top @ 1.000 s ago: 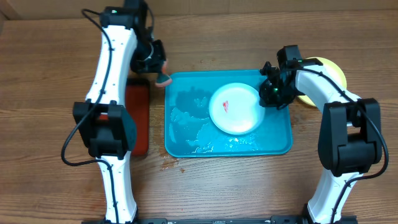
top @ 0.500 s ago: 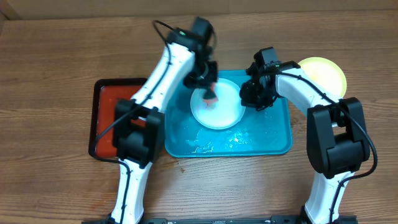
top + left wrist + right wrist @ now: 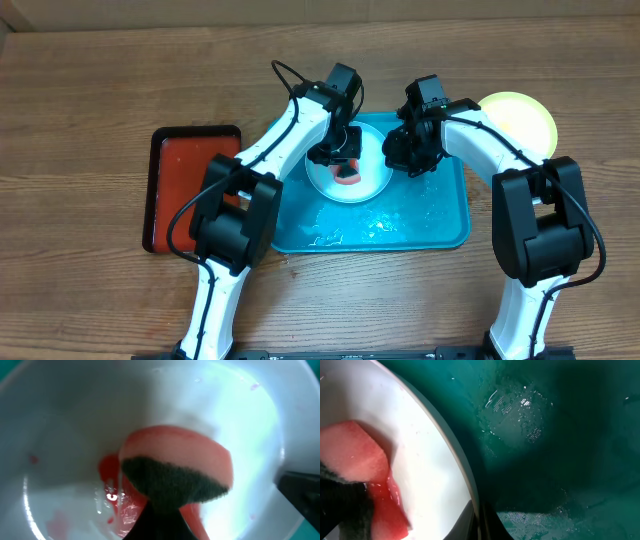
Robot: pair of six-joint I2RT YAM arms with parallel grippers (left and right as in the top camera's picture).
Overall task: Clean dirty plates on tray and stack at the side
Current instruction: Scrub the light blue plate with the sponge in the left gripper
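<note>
left gripper [image 3: 344, 162] pinching pink foam sponge [image 3: 175, 460], dark scouring back, on glossy round plate [image 3: 70, 425] | right gripper [image 3: 404, 158] clamped on plate rim | wet turquoise tray [image 3: 440, 225]

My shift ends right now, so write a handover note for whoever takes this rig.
Left end effector: shut on sponge, pressed on white plate in tray.
Right end effector: shut on that plate's rim.
Done: yellow plate set aside on table, right of tray.
Left: wipe off red smear, stack white plate on yellow one.
</note>
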